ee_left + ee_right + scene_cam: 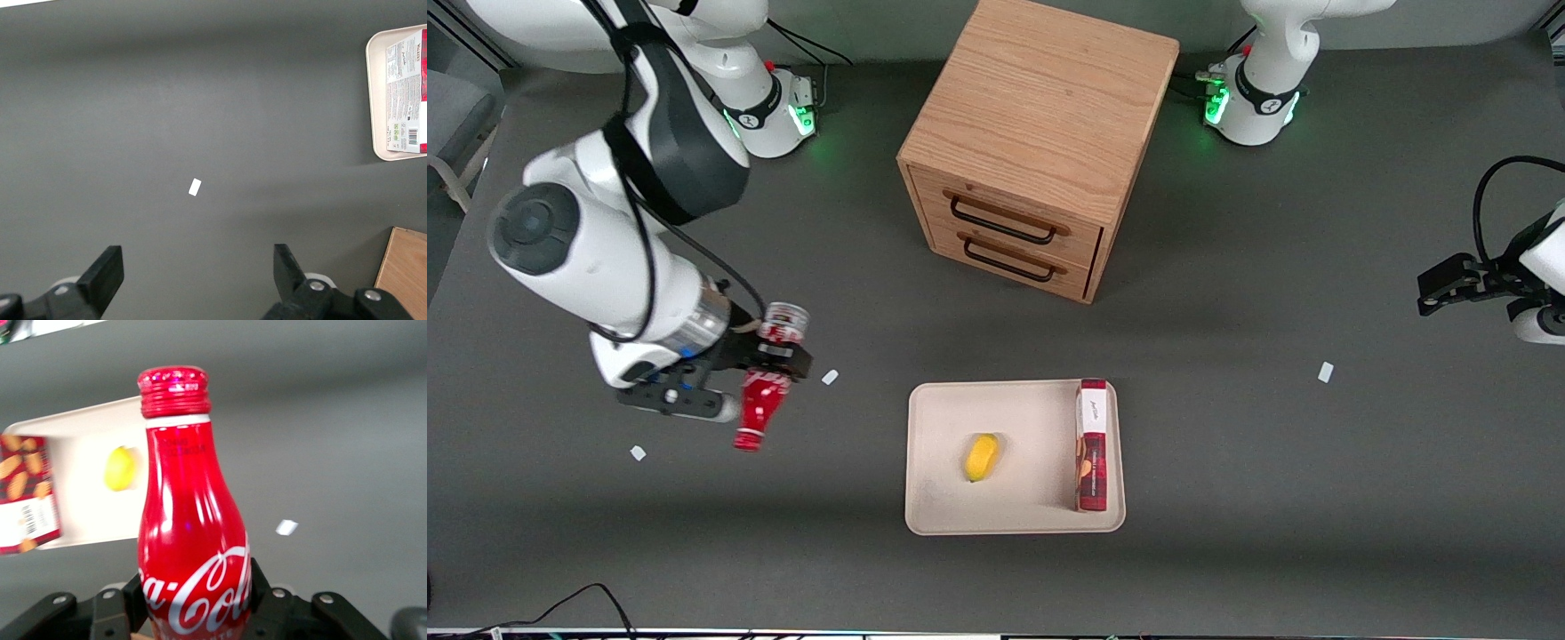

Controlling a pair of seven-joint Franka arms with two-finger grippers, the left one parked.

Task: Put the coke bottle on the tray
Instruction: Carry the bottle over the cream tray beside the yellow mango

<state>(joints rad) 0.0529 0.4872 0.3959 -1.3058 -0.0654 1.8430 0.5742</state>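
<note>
The coke bottle [763, 398] is a slim red bottle with white script. It hangs tilted above the table toward the working arm's end, with its red cap pointing toward the front camera and its silvery base up. My right gripper [775, 360] is shut on the bottle's lower body. In the right wrist view the fingers [112, 607] clamp both sides of the bottle [190, 533], with the gripper [193, 603] around it. The cream tray [1032, 418] lies on the table apart from the bottle, toward the table's middle. It also shows in the right wrist view [87, 440].
On the tray lie a yellow fruit [982, 457] and a red-and-white box [1092, 444]. A wooden two-drawer cabinet [1040, 133] stands farther from the front camera than the tray. Small white paper bits [830, 377] lie on the grey table.
</note>
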